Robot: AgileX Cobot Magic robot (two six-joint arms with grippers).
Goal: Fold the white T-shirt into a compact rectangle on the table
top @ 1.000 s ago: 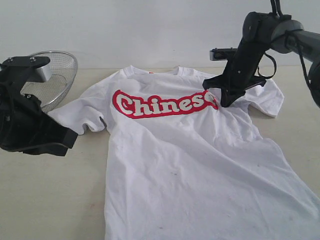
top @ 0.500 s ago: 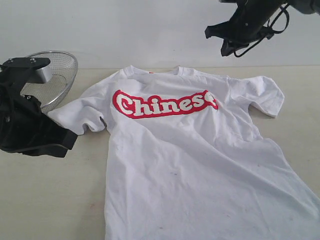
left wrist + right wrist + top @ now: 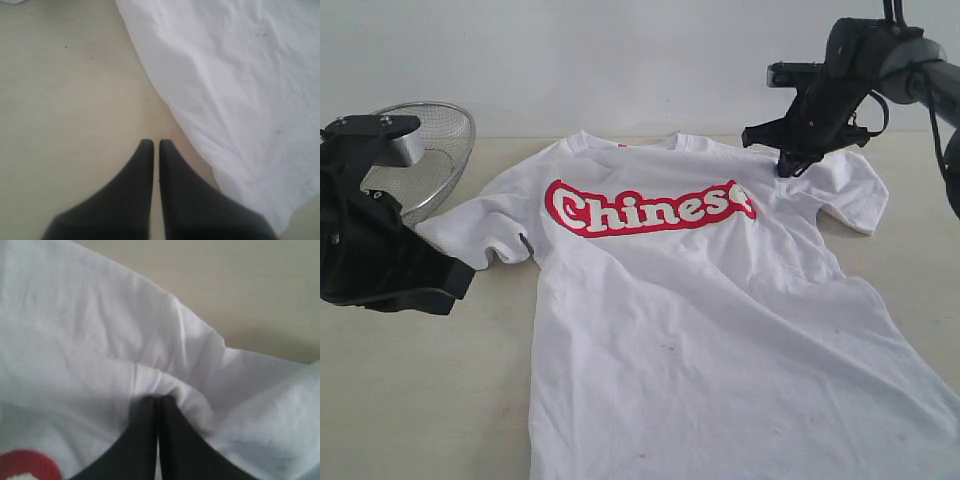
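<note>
One white T-shirt (image 3: 700, 320) lies spread face up on the pale table (image 3: 420, 400), filling the middle and the 4 o'clock part of the exterior view. Its hem runs out of the picture at 5 o'clock; the cloth there is creased, with a few small dark marks. Its long axis slants from the hem at 5 o'clock up to the collar (image 3: 630, 142) at 12 o'clock, so the neck points away from the camera. At 9 o'clock the left pincer (image 3: 156, 144) hangs over the table just beside the shirt's edge, its tips together and holding nothing. Across the chest runs white lettering (image 3: 650, 208) outlined in red, reading "Chinese". One short sleeve (image 3: 475, 235) spreads toward 9 o'clock, the other toward 2 o'clock. At 1 o'clock the right pincer (image 3: 158, 401) is over the shoulder by that second sleeve, tips together against a raised fold of cloth; whether any cloth is nipped between them I cannot tell. A small reddish tag (image 3: 621, 146) shows at the neck. A wire-mesh basket (image 3: 435, 150) sits at 10 o'clock, right up against the shirt.
</note>
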